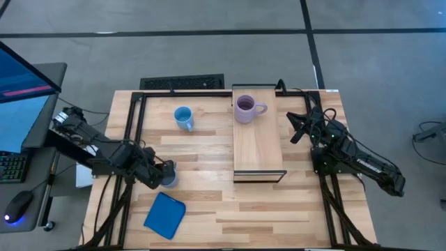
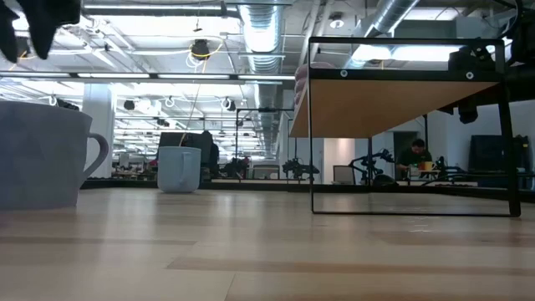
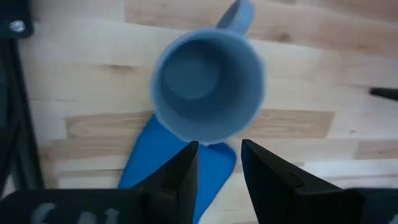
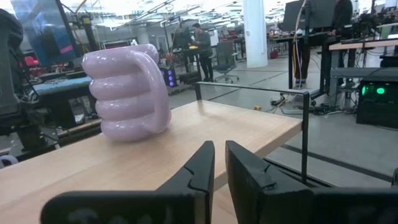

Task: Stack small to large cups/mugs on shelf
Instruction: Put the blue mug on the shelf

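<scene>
A pale purple mug (image 1: pixel 245 108) stands upright on the far end of the light-wood shelf (image 1: pixel 258 150); it also shows in the right wrist view (image 4: pixel 127 93). A bright light blue mug (image 1: pixel 184 117) stands on the table left of the shelf. A dull grey-blue mug (image 3: pixel 208 84) stands on the table near the left edge (image 2: pixel 42 155). My left gripper (image 3: pixel 217 158) hangs above it, slightly open and empty. My right gripper (image 4: pixel 219 165) is nearly shut and empty, to the right of the shelf, pointing at the purple mug.
A flat blue square pad (image 1: pixel 165 215) lies on the table near the front left, just near the grey-blue mug. The shelf's dark wire frame (image 2: pixel 410 209) stands on the table's middle. Bare tabletop (image 1: pixel 279 216) lies toward the front right.
</scene>
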Robot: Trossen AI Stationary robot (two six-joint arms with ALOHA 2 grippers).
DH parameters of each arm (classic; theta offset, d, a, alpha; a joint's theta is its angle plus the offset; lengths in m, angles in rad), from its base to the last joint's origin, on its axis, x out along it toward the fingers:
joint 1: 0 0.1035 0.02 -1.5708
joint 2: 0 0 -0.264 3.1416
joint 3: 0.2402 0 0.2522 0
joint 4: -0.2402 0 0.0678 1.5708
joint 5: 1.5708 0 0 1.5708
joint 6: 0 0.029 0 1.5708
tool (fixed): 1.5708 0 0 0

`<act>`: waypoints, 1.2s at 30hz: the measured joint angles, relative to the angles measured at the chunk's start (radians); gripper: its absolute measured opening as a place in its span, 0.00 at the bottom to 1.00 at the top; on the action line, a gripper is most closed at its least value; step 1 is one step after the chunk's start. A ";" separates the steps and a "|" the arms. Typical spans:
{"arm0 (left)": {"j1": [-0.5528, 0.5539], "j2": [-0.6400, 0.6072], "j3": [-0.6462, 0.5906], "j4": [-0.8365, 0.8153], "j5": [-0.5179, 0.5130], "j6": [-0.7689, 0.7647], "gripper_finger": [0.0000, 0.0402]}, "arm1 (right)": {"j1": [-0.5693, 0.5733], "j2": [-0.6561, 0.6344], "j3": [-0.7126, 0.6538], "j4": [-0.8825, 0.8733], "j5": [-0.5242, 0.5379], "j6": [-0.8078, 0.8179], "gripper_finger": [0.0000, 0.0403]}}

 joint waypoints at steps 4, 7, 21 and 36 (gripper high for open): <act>0.009 0.031 0.000 0.013 0.005 0.000 0.28 | 0.000 0.000 0.000 0.000 0.000 0.000 0.16; 0.020 0.062 0.000 0.010 0.017 0.001 0.28 | 0.000 0.000 0.000 0.002 0.000 0.000 0.16; -0.042 0.101 0.001 0.019 -0.031 0.038 0.28 | 0.000 0.000 0.000 0.003 0.000 0.000 0.16; -0.038 0.101 0.002 0.015 0.125 0.011 0.28 | 0.000 0.000 0.000 0.002 0.000 -0.001 0.16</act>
